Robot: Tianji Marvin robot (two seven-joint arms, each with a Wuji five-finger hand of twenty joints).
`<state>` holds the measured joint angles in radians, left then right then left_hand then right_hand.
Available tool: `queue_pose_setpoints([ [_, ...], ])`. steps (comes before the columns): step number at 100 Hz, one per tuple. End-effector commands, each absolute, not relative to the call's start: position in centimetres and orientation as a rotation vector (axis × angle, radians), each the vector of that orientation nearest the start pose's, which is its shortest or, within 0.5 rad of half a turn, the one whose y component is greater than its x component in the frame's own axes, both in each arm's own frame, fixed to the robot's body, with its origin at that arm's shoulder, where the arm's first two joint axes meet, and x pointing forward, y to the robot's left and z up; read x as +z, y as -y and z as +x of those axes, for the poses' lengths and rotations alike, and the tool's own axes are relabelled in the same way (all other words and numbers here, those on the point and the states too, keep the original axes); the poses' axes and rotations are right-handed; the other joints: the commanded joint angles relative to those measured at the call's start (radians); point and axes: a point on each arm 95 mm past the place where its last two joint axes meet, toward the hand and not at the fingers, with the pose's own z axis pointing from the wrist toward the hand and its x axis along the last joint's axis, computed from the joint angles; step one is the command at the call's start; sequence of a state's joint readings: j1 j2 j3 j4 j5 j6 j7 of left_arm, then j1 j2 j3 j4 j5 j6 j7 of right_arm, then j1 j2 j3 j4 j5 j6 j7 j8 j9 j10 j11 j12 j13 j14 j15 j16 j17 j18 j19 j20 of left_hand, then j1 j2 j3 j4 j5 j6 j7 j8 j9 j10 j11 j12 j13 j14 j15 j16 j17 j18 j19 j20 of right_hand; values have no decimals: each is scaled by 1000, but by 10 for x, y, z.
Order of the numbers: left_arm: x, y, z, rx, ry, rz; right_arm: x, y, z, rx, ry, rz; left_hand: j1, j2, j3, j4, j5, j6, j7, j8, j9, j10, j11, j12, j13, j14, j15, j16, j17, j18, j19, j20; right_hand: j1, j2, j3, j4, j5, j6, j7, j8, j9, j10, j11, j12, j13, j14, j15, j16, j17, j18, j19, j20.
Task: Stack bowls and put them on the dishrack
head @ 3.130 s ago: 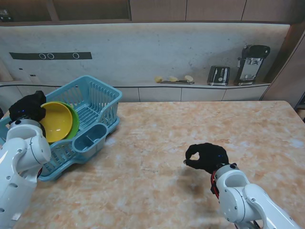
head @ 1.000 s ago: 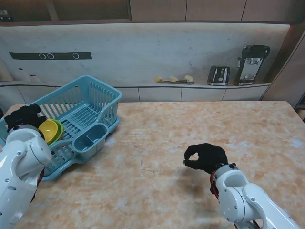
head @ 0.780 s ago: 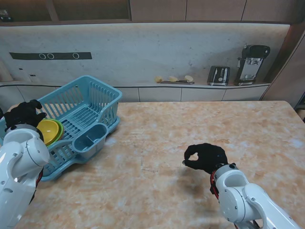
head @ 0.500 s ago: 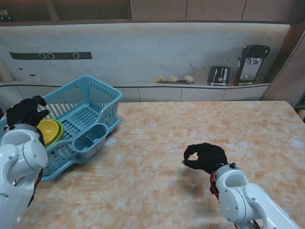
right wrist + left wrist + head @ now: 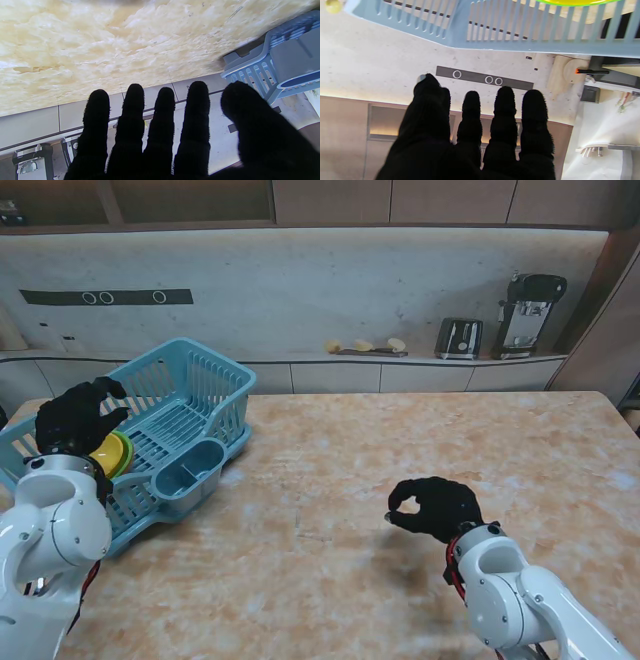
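A: Looking at the rack (image 5: 185, 405) first: where are the bowls?

B: The yellow bowl (image 5: 107, 457) sits nested in the green bowl (image 5: 125, 450), and both lie in the left part of the rack, at the table's (image 5: 400, 450) left end. The stack is partly hidden behind the left hand (image 5: 78, 418). In the left wrist view only a green and yellow rim (image 5: 572, 2) shows past the rack's slatted wall (image 5: 520, 27).

A: Is the left hand gripping them?

B: No. Its fingers (image 5: 505, 110) are half curled towards the thumb, holding nothing, and it hovers over the rack's near-left corner, just beside the stack.

A: And the right hand (image 5: 432, 507)?

B: It hangs over bare table, well apart from the rack, on the right side nearer to me. From the stand its fingers look curled under, and the right wrist view shows its fingers (image 5: 161, 115) parted, with nothing between them. So it is empty and half closed.

A: Anything else in the rack?

B: A cutlery cup (image 5: 192, 468) on its near right side, with nothing visible inside.
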<state>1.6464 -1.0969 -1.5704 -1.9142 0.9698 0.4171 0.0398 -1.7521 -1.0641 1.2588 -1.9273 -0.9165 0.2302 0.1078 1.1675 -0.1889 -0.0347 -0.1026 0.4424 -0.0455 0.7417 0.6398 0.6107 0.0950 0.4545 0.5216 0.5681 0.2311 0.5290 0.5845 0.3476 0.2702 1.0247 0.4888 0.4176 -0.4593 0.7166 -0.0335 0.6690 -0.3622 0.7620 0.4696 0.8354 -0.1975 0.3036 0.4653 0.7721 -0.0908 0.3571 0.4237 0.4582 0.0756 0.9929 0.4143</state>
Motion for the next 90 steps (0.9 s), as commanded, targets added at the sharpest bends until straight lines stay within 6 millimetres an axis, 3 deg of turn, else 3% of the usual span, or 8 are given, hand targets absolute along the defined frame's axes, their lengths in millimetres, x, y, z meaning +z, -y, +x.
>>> queue_pose_setpoints([
  [1,-183,-101,391,-1290,-795,-1281,-288,-15,347,1448,-1411,1424,5,-11,-10,11,11,-28,21,24,32,-16,3,16,23,-13,-5,13,9,25,15,12,-24,27,-7,-14,12,-17,3,-2,8,-2,3,17,-10,4,-13,-6,-9,10,-6,20],
  [69,-207,-14,362,-1615,-871,-1212,-287,-15,346,1495,-1384,1409,-4,-26,-10,10,39,-47,69,94,93,-43,25,69,86,-22,14,84,22,66,63,33,-24,26,-8,-14,13,-20,4,-3,9,-3,3,17,-10,4,-14,-5,-9,11,-6,20],
  [90,-217,13,352,-1708,-879,-1203,-287,-14,346,1509,-1369,1405,-3,-31,-8,10,44,-46,93,120,109,-43,40,194,103,-23,45,145,34,64,88,43,-22,25,-7,-14,14,-21,4,-4,9,-3,3,17,-11,4,-14,-5,-10,10,-6,20],
])
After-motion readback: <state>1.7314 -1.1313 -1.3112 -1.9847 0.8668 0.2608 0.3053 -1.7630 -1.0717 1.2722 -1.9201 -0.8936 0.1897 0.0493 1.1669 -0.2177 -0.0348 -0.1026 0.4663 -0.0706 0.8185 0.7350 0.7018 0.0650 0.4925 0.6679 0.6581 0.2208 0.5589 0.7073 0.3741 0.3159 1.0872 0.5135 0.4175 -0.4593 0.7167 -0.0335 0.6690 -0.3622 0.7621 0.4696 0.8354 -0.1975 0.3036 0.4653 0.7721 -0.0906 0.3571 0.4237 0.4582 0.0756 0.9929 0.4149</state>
